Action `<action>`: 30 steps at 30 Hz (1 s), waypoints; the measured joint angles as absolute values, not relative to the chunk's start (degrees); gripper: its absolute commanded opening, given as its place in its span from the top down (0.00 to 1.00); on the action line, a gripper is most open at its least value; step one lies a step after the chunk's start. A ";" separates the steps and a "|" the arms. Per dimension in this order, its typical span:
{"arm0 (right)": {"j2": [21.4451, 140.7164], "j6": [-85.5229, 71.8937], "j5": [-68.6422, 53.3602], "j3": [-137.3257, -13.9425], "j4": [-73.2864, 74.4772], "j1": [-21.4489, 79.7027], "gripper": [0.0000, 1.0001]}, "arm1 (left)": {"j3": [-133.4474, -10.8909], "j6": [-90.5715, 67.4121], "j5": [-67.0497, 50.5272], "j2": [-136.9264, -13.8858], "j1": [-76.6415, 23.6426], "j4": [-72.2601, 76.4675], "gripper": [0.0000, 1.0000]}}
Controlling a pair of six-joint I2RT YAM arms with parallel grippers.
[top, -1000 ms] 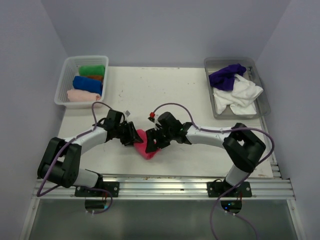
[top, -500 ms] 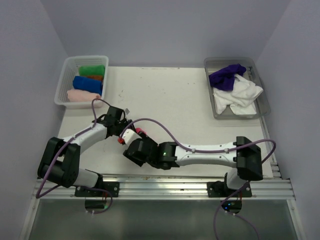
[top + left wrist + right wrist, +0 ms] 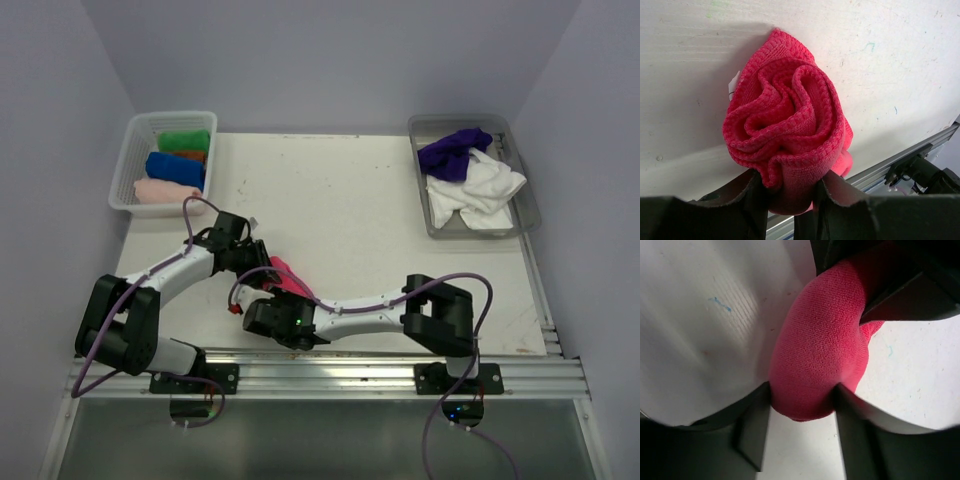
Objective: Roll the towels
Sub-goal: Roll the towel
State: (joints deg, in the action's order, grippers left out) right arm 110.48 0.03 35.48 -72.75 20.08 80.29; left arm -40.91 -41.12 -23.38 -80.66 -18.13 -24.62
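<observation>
The white table [image 3: 350, 210] is flat, with small scuffs and coloured specks on its surface. An aluminium rail [image 3: 330, 365] runs along the near edge. A white basket [image 3: 128, 150] stands at the far-left corner and a grey tray [image 3: 455, 119] at the far-right corner. A red towel [image 3: 285, 276], bunched, is held in the left gripper, just left of the table's centre.

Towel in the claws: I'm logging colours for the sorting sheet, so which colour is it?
The towel is pinkish red, clearest in the left wrist view.
</observation>
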 measured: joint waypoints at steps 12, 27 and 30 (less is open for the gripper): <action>105.43 -5.63 25.41 -68.36 15.92 74.26 0.94 | -43.97 -38.06 -22.65 -80.12 -18.13 -27.97 0.21; 97.08 -21.08 -14.48 -56.10 0.34 54.68 0.98 | -45.01 -35.73 -25.30 -79.83 -18.02 -27.66 0.06; 97.17 -23.44 -18.44 -55.20 -2.33 53.28 0.98 | -44.86 -35.77 -26.50 -80.66 -18.02 -26.37 0.12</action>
State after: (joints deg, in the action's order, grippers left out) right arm 97.17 -23.44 -18.44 -55.20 -2.33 53.28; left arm -44.86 -35.77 -26.50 -80.66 -18.02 -26.37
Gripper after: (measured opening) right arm 0.212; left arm 0.926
